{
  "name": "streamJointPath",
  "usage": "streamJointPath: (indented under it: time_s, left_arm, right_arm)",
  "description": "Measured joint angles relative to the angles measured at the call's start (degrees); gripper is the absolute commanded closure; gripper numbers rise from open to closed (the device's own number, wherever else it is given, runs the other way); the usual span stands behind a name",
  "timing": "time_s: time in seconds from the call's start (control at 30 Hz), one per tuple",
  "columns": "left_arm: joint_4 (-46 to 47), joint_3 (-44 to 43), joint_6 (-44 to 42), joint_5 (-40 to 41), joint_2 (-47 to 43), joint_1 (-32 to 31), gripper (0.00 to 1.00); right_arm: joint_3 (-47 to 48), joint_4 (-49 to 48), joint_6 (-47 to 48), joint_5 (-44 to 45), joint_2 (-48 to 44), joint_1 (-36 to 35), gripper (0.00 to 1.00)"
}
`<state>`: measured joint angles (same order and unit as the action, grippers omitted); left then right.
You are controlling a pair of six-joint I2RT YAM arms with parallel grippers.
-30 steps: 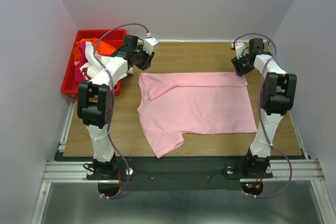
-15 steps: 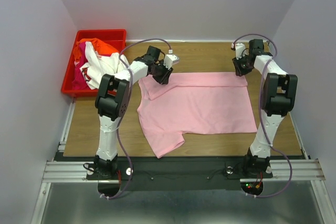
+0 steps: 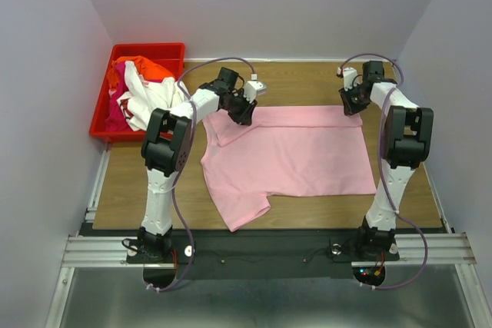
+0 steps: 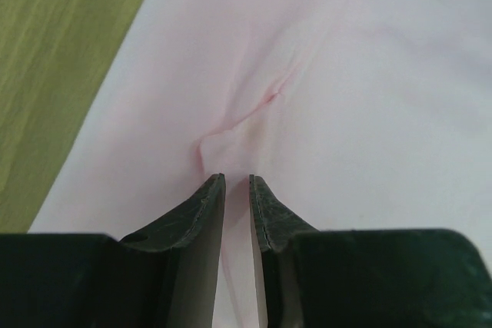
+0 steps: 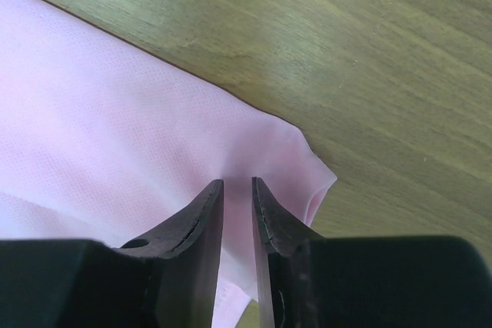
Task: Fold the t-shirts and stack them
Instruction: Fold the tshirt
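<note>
Pink t-shirt (image 3: 288, 151) not inside left end effector (image 4: 237, 180), seen from wrist only.

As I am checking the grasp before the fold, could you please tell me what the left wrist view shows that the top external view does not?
Only the left wrist view shows the left gripper nearly closed, holding nothing, just above the pink t-shirt. Only the top external view shows the red bin of other shirts and the right gripper at the shirt's far right corner. Both show pink cloth on the wooden table.
</note>
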<state>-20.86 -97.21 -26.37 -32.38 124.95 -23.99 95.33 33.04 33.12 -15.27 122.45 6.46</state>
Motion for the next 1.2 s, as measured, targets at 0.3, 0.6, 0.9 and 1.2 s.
streamJointPath:
  time_s: [0.3,0.6,0.9,1.2]
  left_arm:
    - [-3.1,-0.48,-1.97,-4.52,0.17,-1.62,0.69]
    - [-4.09,0.96,-3.76,-4.96,-0.68,-3.39,0.48]
    - [-4.07,-5.86,-1.73,-4.61,-0.28,3.56,0.35]
    - [-4.2,-7.06,-1.14,-5.53,2.8,2.86,0.35]
  right_arm:
    - [0.0,0.0,0.02,0.02,0.66,-0.02,0.74]
    - [0.0,0.0,0.02,0.0,0.66,-0.02,0.73]
    - [0.0,0.02,0.02,-0.02,0.66,-0.02,0.73]
    - [0.0,0.02,0.04,0.02,1.11,-0.02,0.74]
